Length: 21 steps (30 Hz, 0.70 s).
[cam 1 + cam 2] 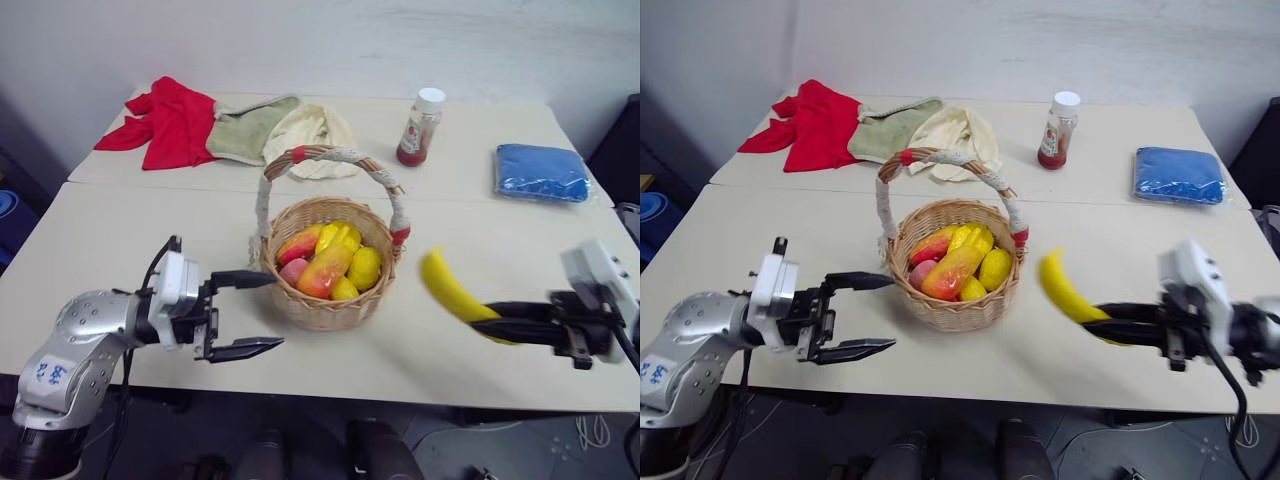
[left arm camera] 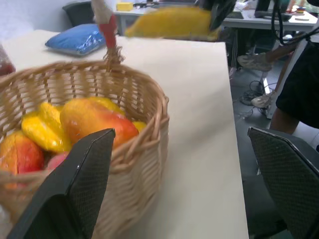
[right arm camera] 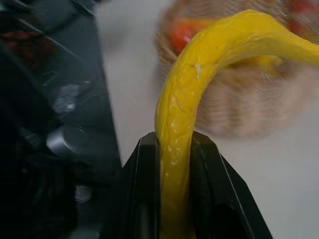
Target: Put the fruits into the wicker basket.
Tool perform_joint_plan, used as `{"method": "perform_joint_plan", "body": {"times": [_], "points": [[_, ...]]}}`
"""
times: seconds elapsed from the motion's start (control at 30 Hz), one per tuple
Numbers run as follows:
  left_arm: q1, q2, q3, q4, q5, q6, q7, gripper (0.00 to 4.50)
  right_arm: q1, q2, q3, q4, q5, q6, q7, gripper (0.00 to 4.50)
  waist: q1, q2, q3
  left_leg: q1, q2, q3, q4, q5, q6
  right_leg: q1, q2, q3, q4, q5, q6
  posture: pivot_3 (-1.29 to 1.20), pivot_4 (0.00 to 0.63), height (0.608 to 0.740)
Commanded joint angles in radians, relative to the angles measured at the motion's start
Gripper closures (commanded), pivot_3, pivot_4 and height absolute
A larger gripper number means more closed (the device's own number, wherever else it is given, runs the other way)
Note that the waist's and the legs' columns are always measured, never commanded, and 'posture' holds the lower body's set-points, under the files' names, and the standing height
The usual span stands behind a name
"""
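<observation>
The wicker basket (image 1: 325, 300) stands at the table's middle front, its arched handle (image 1: 330, 155) upright, holding several fruits: orange-red mangoes (image 1: 322, 270) and yellow pieces (image 1: 363, 268). To its right, above the table, my right gripper (image 1: 500, 322) is shut on a yellow banana (image 1: 448, 285), which sticks out toward the basket; the right wrist view shows the banana (image 3: 199, 89) clamped between both fingers (image 3: 144, 189). My left gripper (image 1: 245, 315) is open just left of the basket, nothing between its fingers (image 2: 75, 184).
At the back lie a red cloth (image 1: 170, 120), a green cloth (image 1: 240, 128) and a cream cloth (image 1: 310, 135). A red-labelled sauce bottle (image 1: 420, 127) stands behind the basket, a blue folded cloth (image 1: 542, 172) at the back right. A person's legs (image 2: 294, 84) stand beyond the table.
</observation>
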<state>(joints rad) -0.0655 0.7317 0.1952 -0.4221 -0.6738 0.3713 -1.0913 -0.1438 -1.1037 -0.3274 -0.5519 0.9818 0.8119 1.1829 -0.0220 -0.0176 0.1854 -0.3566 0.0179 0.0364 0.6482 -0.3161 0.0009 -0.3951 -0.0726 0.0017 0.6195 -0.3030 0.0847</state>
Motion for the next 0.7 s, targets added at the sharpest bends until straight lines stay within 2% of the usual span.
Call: {"method": "perform_joint_plan", "body": {"times": [0.03, 0.13, 0.2, 0.27, 0.37, 0.47, 0.63, 0.7], "points": [[0.007, -0.032, 0.077, -0.023, -0.052, 0.0, 0.07, 0.0, -0.223, 0.069, 0.191, 0.001, -0.008, 0.086, -0.128, 4.13, -0.001, -0.001, 0.001, -0.001, 0.0, 0.0, 0.0, 0.0, 0.0, -0.001, -0.001, 0.0, -0.001, 0.0, 0.0, 0.0, 0.15, 0.74], [0.037, -0.056, 0.124, -0.038, -0.073, 0.008, 0.122, 0.0, -0.442, 0.219, 0.328, 0.071, -0.076, 0.139, -0.284, 4.13, -0.004, -0.001, 0.001, -0.006, -0.002, 0.0, 0.002, 0.0, 0.0, -0.006, -0.004, 0.0, 0.0, 0.0, 0.0, 0.0, 0.15, 0.74], [0.067, -0.063, 0.142, -0.056, -0.073, 0.005, 0.139, 0.0, -0.521, 0.315, 0.382, 0.121, -0.146, 0.131, -0.373, 4.13, -0.004, -0.002, 0.001, -0.017, -0.003, 0.0, 0.003, 0.001, -0.001, -0.017, -0.005, 0.0, 0.002, 0.001, 0.001, 0.0, 0.15, 0.74], [0.096, -0.074, 0.151, -0.077, -0.072, 0.0, 0.158, 0.0, -0.555, 0.391, 0.407, 0.166, -0.188, 0.155, -0.46, 4.13, -0.004, -0.002, 0.001, -0.019, -0.003, 0.0, 0.003, 0.004, -0.007, -0.02, -0.005, 0.0, 0.002, 0.001, 0.001, 0.0, 0.15, 0.74], [0.115, -0.086, 0.153, -0.097, -0.068, -0.005, 0.18, 0.0, -0.539, 0.484, 0.395, 0.154, -0.204, 0.154, -0.544, 3.08, 0.0, -0.002, 0.001, -0.022, -0.003, 0.0, 0.002, 0.005, -0.007, -0.021, -0.005, -0.002, 0.002, 0.0, 0.0, 0.0, 0.15, 0.74], [0.137, -0.096, 0.158, -0.114, -0.066, -0.009, 0.196, 0.0, -0.443, 0.483, 0.343, 0.049, -0.129, 0.118, -0.461, 2.05, 0.003, -0.002, 0.001, -0.023, -0.003, 0.0, 0.002, 0.004, -0.006, -0.02, -0.005, -0.003, 0.002, 0.0, 0.001, 0.0, 0.15, 0.74], [0.176, -0.104, 0.166, -0.123, -0.06, -0.034, 0.193, 0.0, -0.25, 0.347, 0.148, 0.013, 0.017, 0.128, -0.297, 0.32, 0.004, -0.002, 0.001, -0.024, -0.003, 0.0, 0.004, -0.002, 0.004, -0.019, -0.006, -0.004, 0.0, 0.001, 0.001, 0.0, 0.15, 0.74], [0.185, -0.107, 0.167, -0.122, -0.058, -0.045, 0.191, 0.0, -0.188, 0.268, 0.094, 0.066, 0.001, 0.107, -0.216, 0.32, 0.007, -0.002, 0.001, -0.023, -0.003, 0.0, 0.005, -0.003, 0.006, -0.017, -0.006, -0.004, 0.0, 0.001, 0.002, 0.0, 0.15, 0.74]]}}
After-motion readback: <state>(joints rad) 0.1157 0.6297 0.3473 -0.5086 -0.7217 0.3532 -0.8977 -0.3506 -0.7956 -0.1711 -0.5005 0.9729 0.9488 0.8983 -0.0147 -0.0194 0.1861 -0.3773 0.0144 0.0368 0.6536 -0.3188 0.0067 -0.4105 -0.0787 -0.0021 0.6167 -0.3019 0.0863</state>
